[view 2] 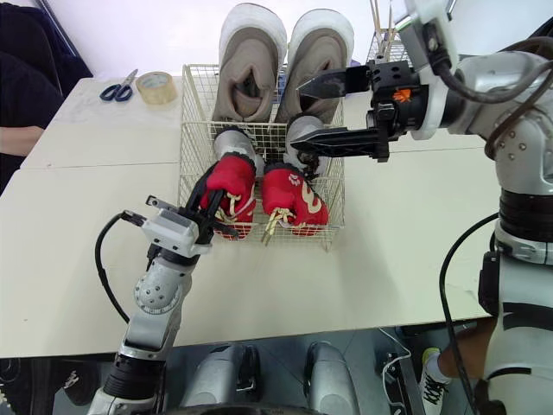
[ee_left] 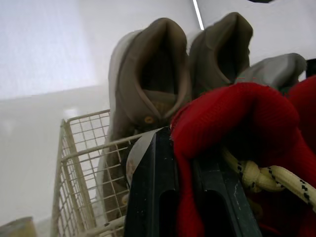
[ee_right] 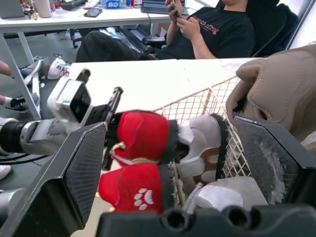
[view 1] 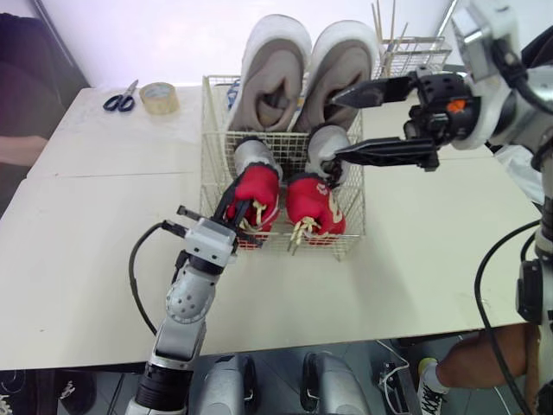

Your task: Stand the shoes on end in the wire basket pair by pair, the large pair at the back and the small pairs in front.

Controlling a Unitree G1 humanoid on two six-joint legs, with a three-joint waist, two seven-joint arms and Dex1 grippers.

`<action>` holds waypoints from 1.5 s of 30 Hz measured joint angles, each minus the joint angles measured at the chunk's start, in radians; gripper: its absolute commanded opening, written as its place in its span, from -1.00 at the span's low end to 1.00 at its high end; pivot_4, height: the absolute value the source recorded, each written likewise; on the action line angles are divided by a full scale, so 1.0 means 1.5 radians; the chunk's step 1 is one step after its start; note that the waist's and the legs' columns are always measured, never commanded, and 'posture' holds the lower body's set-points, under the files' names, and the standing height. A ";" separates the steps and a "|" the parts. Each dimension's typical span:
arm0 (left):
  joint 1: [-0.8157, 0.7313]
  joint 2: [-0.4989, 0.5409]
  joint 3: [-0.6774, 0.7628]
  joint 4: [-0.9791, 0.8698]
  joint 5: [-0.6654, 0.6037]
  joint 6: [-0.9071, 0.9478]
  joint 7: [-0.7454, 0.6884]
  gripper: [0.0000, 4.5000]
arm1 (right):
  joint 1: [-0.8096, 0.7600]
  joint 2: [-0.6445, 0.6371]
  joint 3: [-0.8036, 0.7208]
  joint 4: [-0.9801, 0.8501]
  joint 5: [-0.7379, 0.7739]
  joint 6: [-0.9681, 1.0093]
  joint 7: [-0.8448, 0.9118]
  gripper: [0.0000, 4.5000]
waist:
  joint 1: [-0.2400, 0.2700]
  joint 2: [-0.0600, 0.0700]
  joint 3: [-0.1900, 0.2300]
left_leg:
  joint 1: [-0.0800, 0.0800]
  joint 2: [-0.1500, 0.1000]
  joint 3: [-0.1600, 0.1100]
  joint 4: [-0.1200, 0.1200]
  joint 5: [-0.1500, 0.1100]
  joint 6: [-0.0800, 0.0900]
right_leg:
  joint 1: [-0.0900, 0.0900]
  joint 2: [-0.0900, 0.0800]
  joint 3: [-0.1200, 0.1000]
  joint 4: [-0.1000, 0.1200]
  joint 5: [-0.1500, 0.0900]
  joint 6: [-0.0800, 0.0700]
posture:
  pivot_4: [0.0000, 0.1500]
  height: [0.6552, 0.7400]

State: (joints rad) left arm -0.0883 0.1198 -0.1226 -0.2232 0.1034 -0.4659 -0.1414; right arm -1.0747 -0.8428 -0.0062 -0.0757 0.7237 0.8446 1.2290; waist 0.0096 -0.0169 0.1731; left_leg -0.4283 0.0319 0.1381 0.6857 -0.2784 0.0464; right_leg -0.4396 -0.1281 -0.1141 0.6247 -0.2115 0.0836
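Left gripper (view 1: 236, 209) clamped on left red shoe (view 1: 258, 192), wire basket (view 1: 213, 130) 7 o'clock corner (large tan pair (view 1: 275, 69) upright at 12). Right gripper (view 1: 336, 127) jaws apart, hovering at 2 o'clock.

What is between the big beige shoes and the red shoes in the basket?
The small grey shoes stand between the beige shoes and the red shoes, as the left eye view shows.

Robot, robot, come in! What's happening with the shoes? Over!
Left gripper shut on a red shoe at the basket front. Right gripper open, hovering over the grey shoes. Big shoes upright at the back. Scissors and tape well aside.
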 measured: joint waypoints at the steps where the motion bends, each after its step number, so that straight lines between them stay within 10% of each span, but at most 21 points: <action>1: 0.002 0.003 0.003 0.000 0.000 -0.001 0.003 -0.98 | 0.000 0.003 0.001 0.000 0.000 0.000 -0.002 1.00 | 0.000 0.001 -0.001 | 0.000 0.000 0.000 0.000 0.000 0.000 | 0.000 0.000 0.000 0.000 0.000 0.000 | 1.00 1.00; 4: 0.010 0.009 0.014 -0.004 0.001 -0.001 0.008 -0.98 | 0.000 0.002 0.001 -0.001 -0.001 0.000 -0.001 1.00 | -0.002 0.002 -0.001 | 0.000 0.000 0.000 0.000 0.000 0.000 | 0.000 0.000 0.000 0.000 0.000 0.000 | 1.00 1.00; 14: 0.045 0.057 0.040 -0.006 -0.019 0.005 -0.010 0.98 | 0.005 -0.003 -0.004 -0.022 0.001 0.001 -0.008 1.00 | 0.002 0.004 -0.002 | 0.000 0.000 0.000 0.000 0.000 0.000 | 0.000 -0.001 0.000 -0.001 0.000 -0.001 | 1.00 1.00; 45: 0.305 0.383 0.366 -0.254 -0.355 0.291 -0.329 0.98 | 0.215 0.022 -0.084 -0.079 0.022 -0.044 -0.079 1.00 | -0.014 0.008 0.001 | -0.001 0.000 0.000 -0.002 -0.002 -0.001 | -0.002 0.000 0.000 -0.006 -0.001 -0.002 | 1.00 1.00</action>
State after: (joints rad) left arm 0.3698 0.6939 0.4263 -0.6048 -0.4290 -0.0287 -0.6343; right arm -0.7518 -0.8093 -0.1318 -0.1946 0.7561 0.7786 1.1109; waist -0.0112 -0.0049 0.1743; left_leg -0.4298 0.0317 0.1386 0.6830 -0.2814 0.0452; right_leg -0.4420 -0.1277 -0.1146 0.6150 -0.2126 0.0811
